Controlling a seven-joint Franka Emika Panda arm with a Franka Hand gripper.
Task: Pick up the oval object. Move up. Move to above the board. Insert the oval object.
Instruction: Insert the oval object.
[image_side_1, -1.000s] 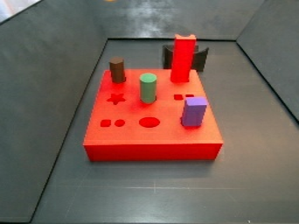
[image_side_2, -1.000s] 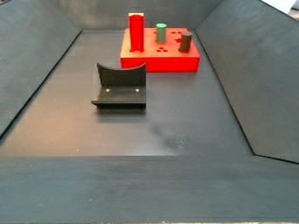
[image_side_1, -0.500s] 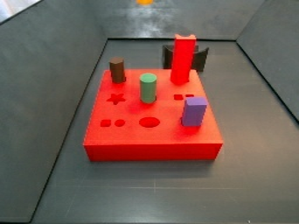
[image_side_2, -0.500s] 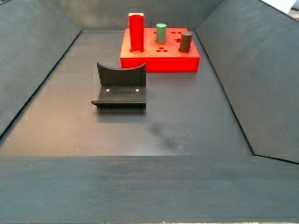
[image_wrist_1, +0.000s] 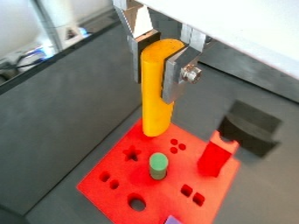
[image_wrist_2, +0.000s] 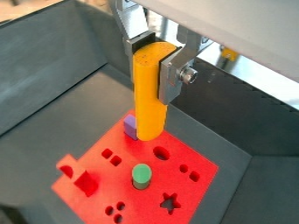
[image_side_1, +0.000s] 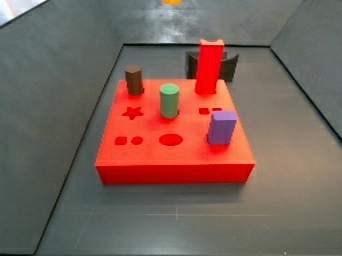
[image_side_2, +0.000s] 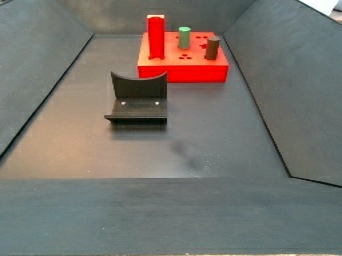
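While the hand (image_wrist_1: 160, 54) hangs high above the board (image_wrist_1: 117, 171), its two silver fingers (image_wrist_1: 176, 74) are closed on the upper end of the oval object (image_wrist_1: 156, 87), a slim yellow-orange peg held upright; both wrist views show this grip, the second with the hand (image_wrist_2: 156, 55) clamping the oval object (image_wrist_2: 149, 92) over the board (image_wrist_2: 193, 175).

Board: flat red square slab, lying on the dark worktop (image_side_1: 174, 215) toward the far end of the grey-walled enclosure in a side view (image_side_2: 187, 68), central in a side view (image_side_1: 174, 165).

Standing on the board:
- tall red block (image_side_1: 210, 68), at the back edge;
- brown cylinder (image_side_1: 134, 79), back corner;
- green cylinder (image_side_1: 170, 100), near the middle;
- purple block (image_side_1: 222, 127), near the front edge on one side.

Open cut-outs in the board's top: a star (image_side_1: 132, 113), an oval hole (image_side_1: 171, 139), a small square and a small round hole near the front, two more small squares (image_side_1: 211, 110) beside the green cylinder.

Fixture (image_side_2: 138, 97): dark L-shaped bracket on a base plate, on the worktop well apart from the board.

Hand in the side views: out of frame; only a small orange patch (image_side_1: 171, 3) shows at the upper edge of one, too little to identify with certainty.

Peg's lower end: clear of the board, not touching it, in both wrist views.
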